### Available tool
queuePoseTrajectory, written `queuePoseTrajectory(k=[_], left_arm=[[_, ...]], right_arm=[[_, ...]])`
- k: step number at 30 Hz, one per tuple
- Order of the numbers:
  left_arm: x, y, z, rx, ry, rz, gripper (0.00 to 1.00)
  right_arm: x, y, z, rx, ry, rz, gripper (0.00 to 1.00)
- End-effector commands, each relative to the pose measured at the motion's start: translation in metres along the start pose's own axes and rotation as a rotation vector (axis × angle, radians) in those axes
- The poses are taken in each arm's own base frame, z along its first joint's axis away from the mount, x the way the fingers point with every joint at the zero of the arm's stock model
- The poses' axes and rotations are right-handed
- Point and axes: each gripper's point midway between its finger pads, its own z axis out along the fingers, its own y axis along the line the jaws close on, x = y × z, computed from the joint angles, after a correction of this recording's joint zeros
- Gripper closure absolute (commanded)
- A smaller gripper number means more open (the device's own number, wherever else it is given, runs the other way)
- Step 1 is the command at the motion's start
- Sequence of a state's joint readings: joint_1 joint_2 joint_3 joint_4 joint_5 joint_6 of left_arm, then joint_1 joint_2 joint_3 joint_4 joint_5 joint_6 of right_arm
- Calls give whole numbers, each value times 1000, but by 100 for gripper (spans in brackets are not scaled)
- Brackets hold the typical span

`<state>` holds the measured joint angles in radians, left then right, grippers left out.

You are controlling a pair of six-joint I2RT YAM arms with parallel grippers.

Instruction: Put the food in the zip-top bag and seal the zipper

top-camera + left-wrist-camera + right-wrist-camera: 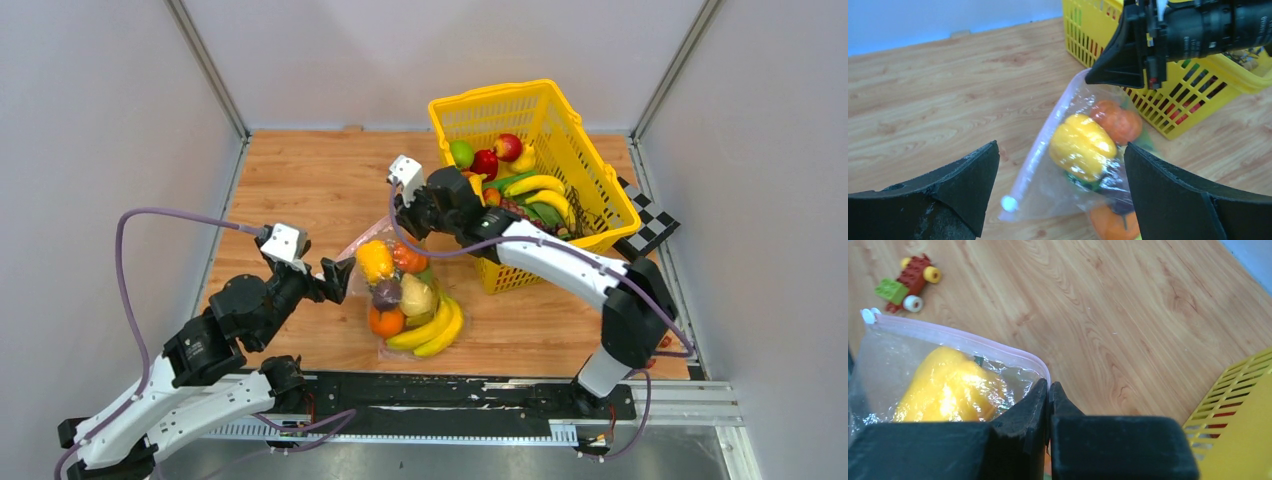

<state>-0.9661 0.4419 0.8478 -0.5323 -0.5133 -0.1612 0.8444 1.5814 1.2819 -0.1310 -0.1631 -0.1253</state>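
Note:
The clear zip-top bag [362, 248] lies at mid-table holding food: a yellow pepper [375, 260], oranges [385, 321], a purple piece [387, 293], a lemon [418, 295] and bananas [432, 330]. My right gripper [413, 228] is shut on the far end of the zipper [958, 335], fingertips [1040, 390] pinching the bag's corner. The zipper's white slider [868, 315] sits at the other end, also in the left wrist view [1009, 203]. My left gripper [338, 279] is open and empty, just left of the bag, its jaws both left of the pepper [1082, 146].
A yellow basket [590, 215] with more toy fruit stands at the back right, close behind the right gripper; it also shows in the left wrist view [1088, 30]. A small toy brick car [908, 282] lies on the wood beyond the bag. A checkerboard [650, 225] lies right of the basket.

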Motion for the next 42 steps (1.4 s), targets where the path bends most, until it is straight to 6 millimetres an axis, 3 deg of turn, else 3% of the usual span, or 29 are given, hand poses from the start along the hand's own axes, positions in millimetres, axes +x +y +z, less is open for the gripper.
queuePoseTrajectory(k=[1,3,7,11,15,19,24,28,32,38,42], left_arm=[[2,11,7,-113,-41,-179,0],[12,11,9,-127,-31,-217,0],[29,9,14,-138,-20,-274,0],[39,9,18,-154,-23,-318,0],[53,10,21,-181,1,-340,0],[78,7,24,-198,64,-390,0],[110,-9,30,-155,124,-466,0],[128,-15,35,-148,161,-472,0],[134,-14,38,-164,180,-448,0],[130,-15,40,-157,181,-421,0],[118,-17,40,-134,161,-402,0]], right_arm=[[-2,-30,29,110,70,10,87],[0,-36,37,127,100,6,81],[-18,-41,40,125,74,-20,49],[-20,-36,35,100,88,-19,36],[4,-19,29,24,134,32,33],[40,3,23,-51,201,121,19],[82,6,20,-29,290,182,19],[103,37,17,-177,361,242,20],[118,62,11,-219,399,278,19],[131,82,-2,-131,398,291,18],[107,73,-13,-56,322,261,17]])
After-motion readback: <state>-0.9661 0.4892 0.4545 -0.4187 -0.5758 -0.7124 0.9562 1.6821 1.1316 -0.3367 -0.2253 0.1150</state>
